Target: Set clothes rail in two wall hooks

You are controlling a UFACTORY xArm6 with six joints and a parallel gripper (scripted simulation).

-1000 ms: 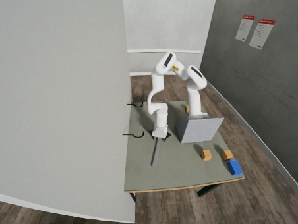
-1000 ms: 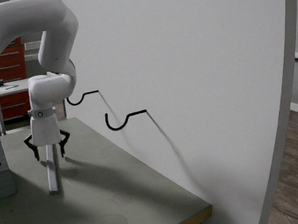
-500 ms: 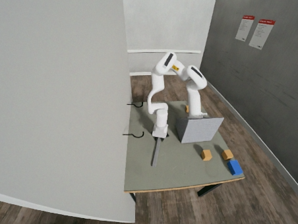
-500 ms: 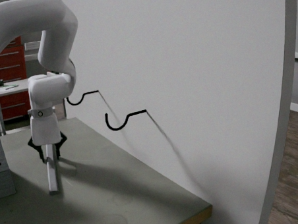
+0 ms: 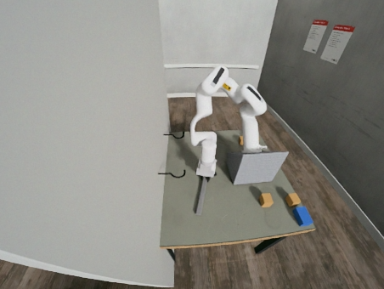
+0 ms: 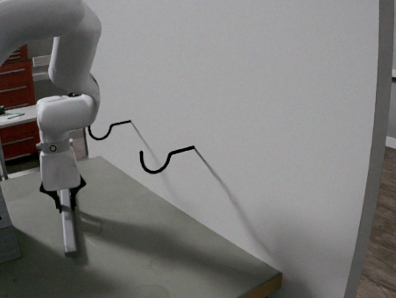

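The clothes rail [image 5: 201,196] [image 6: 68,228] is a grey bar lying flat on the table [image 5: 238,225] [image 6: 175,245], running roughly alongside the wall toward the front edge. My gripper [image 5: 206,175] [image 6: 64,198] points straight down and is shut on the rail near its far end. Two black wall hooks stick out of the white wall [image 5: 81,127] [image 6: 263,88] above the table: the far hook [image 5: 175,135] [image 6: 105,131] and the near hook [image 5: 173,174] [image 6: 162,160]. Both hooks are empty. The rail lies below and to the side of them.
A grey box [image 5: 255,167] stands on the table right of the arm. Two orange cubes [image 5: 266,200] [image 5: 292,199] and a blue block [image 5: 302,215] lie near the front right corner. Another small orange cube [image 5: 240,142] sits behind the box.
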